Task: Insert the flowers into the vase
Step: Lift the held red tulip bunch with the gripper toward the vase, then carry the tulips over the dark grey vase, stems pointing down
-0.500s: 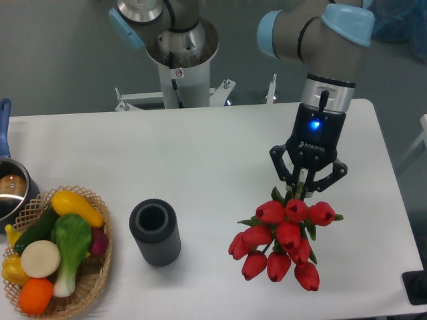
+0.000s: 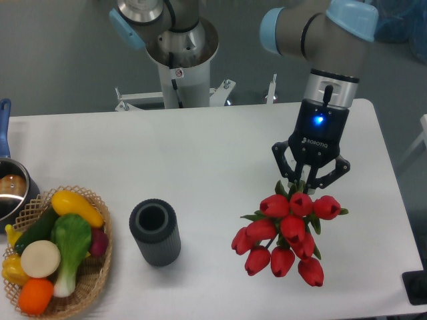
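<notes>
A white table [image 2: 200, 153] (matte, evenly lit) before a grey wall [image 2: 60, 53].

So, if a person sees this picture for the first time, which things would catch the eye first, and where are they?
The bunch of red tulips at the right of the white table stands out most, with the gripper closed on its stems from above. Left of it, apart, the dark grey ribbed vase stands upright with its mouth empty. At the far left, a wicker basket holds colourful toy vegetables.
</notes>
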Available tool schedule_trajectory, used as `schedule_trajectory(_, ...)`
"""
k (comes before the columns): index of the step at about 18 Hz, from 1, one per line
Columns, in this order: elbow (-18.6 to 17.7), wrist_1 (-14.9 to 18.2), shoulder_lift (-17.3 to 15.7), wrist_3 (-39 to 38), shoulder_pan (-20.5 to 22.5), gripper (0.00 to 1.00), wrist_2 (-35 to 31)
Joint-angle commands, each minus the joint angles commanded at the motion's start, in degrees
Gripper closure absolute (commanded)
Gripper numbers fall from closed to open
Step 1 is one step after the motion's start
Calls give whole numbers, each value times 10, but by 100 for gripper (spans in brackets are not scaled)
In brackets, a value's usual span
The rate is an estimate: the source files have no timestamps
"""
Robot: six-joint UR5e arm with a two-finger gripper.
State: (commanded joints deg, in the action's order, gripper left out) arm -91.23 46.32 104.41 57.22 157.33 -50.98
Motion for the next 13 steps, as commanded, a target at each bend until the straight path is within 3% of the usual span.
schedule_trajectory(9, 1, -1, 9, 1, -25, 88, 90)
schedule_trajectory(13, 2, -9, 21, 1, -37, 88, 191)
